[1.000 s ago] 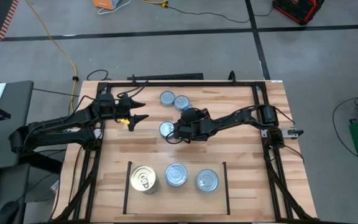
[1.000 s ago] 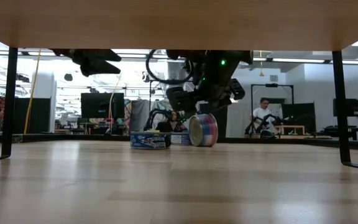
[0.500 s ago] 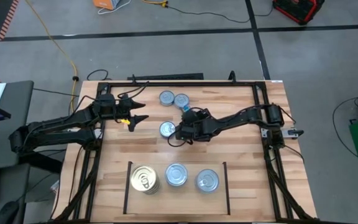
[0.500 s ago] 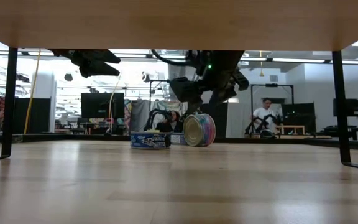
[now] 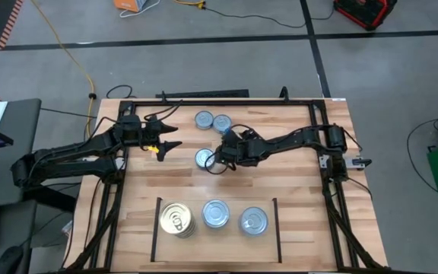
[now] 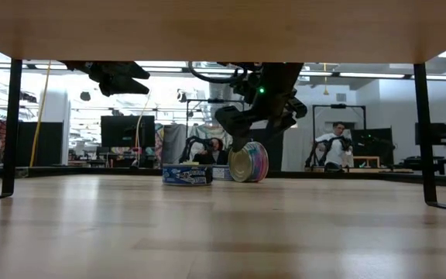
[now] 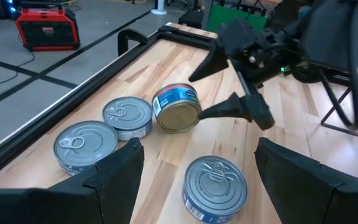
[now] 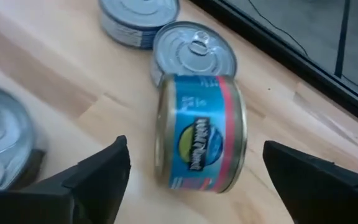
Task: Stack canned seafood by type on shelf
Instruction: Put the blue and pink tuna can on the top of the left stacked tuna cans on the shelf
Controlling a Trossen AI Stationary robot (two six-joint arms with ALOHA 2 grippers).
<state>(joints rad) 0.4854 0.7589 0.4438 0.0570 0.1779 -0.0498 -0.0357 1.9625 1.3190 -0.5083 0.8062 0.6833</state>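
Observation:
A blue-sided tin [image 8: 197, 134] lies on its curved wall on the wood, its gold end [image 7: 178, 117] facing the left arm. My right gripper [image 7: 196, 96] hangs open just above it. One finger stands on either side with a gap to each. Two silver-topped tins [image 5: 204, 119] [image 5: 222, 123] stand flat behind it and a third [image 5: 202, 157] beside it. On the shelf [image 5: 265, 243] stand a gold-topped stack [image 5: 176, 219] and two silver-topped stacks [image 5: 216, 214] [image 5: 252, 221]. My left gripper [image 5: 169, 143] waits open above the table's left side.
A black metal frame [image 5: 318, 152] runs along the table's left, right and far edges. Bare wood lies between the loose tins and the shelf. In the low view, people and equipment show in the room beyond the table.
My right gripper has opened wider and rolled about its own line. The tin on its wall has turned slightly, showing more of its gold end in the low view, and stays on the wood.

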